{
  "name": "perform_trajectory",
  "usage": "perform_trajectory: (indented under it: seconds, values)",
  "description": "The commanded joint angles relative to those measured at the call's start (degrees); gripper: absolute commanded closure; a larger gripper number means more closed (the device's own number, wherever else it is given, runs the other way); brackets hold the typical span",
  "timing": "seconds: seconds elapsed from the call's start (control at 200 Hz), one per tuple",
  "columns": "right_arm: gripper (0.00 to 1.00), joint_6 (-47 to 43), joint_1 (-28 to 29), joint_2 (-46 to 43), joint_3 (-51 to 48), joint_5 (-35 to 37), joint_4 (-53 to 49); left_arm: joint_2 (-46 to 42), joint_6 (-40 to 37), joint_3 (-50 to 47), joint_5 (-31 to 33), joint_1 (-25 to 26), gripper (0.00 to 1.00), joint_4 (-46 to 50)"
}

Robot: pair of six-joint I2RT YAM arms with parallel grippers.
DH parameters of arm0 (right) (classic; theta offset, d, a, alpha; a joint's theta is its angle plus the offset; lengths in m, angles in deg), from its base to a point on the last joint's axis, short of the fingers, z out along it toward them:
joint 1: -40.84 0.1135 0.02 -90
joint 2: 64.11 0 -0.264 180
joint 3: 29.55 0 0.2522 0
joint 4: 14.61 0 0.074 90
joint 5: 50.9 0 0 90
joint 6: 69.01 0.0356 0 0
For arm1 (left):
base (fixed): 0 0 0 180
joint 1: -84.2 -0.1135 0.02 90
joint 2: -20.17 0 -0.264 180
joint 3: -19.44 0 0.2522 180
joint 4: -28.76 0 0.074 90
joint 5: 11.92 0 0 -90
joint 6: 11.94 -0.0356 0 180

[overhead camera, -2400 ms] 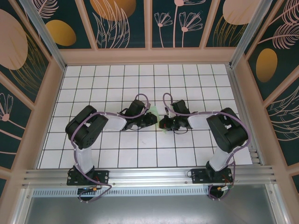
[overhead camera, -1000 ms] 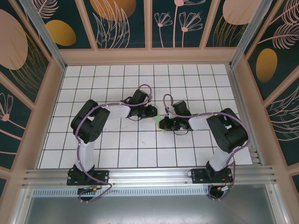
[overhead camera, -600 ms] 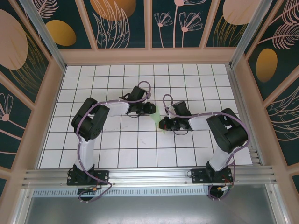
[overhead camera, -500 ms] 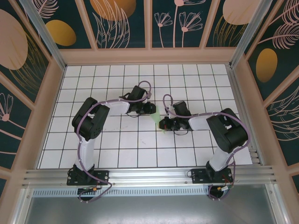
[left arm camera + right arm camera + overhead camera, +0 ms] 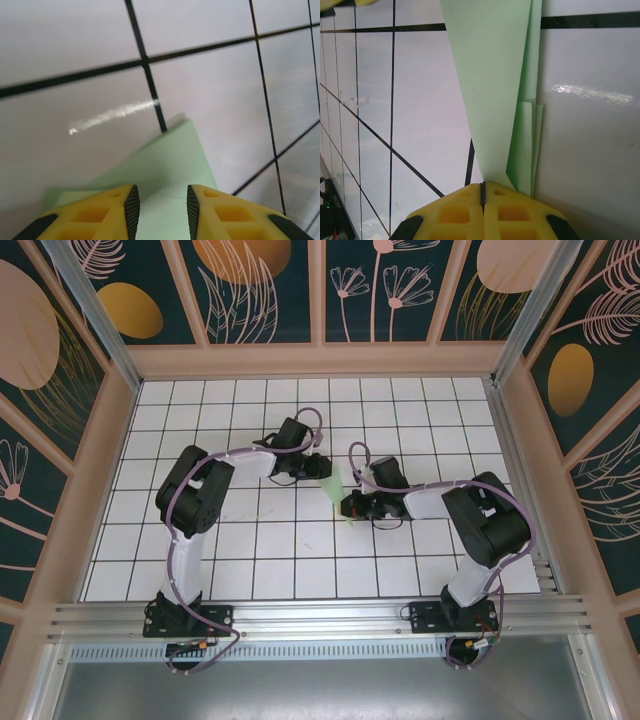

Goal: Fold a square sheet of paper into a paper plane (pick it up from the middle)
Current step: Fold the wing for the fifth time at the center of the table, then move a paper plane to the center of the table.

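White grid table (image 5: 300, 560) inside a booth with leaf-patterned walls; both arms reach in toward its middle.

On the left, the left claw (image 5: 322, 466) sits low over the far end of the paper (image 5: 335, 490). From its wrist camera, the left claw (image 5: 160, 200) has its yellow fingers parted, with a gap between them. The green paper (image 5: 170, 165) lies under that gap and nothing looks pinched.

Between the two claws the paper shows as a narrow folded strip, already several layers thick, running from the left claw toward the right one.

On the right, the right claw (image 5: 347, 508) holds the near end. Its wrist view shows the right claw (image 5: 482, 187) with pads pressed together and the paper (image 5: 490, 75) rising out of the seam, its layers fanned slightly.

This looks like a mid-fold step: one end anchored, the other about to be worked. Next, the left claw likely has to close on a single flap edge or press it flat. That calls for a careful approach, since thin layers slip and separate easily.
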Motion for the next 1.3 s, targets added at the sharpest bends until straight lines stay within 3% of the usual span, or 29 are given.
perform_trajectory:
  seconds: [0.0,0.36,0.61,0.706,0.781,0.931,1.126,1.291]
  values:
    - [1.00,-2.09,0.24,4.67,-4.69,6.01,-14.74,2.42,-2.61,1.22,9.79,-4.44,0.64,-0.07]
    - [1.00,-1.47,0.34,4.37,-4.65,5.36,-13.42,0.52,-0.38,-0.52,11.66,-6.44,0.64,-1.82]
    - [0.99,-0.49,0.89,-0.65,-0.10,4.59,-12.91,-10.09,3.09,-5.40,15.95,-6.62,0.57,-4.37]
    - [0.91,0.06,0.98,-4.20,3.20,4.63,-13.35,-15.66,4.57,-9.32,17.01,-6.62,0.51,-5.87]
    - [0.83,0.51,0.94,-7.83,4.93,4.10,-12.88,-19.75,4.82,-12.44,18.19,-6.68,0.40,-6.01]
    - [0.63,0.29,0.98,-16.08,6.64,8.32,-13.99,-27.55,4.69,-19.15,20.22,-6.61,0.02,-8.14]
    - [0.40,0.11,-0.14,-25.29,4.97,21.62,-16.74,-31.95,6.03,-26.25,16.11,-6.62,0.01,-12.10]
    - [0.31,-1.48,-5.99,-28.64,3.22,26.42,-19.11,-31.92,14.66,-31.66,10.44,-5.35,0.01,-20.27]
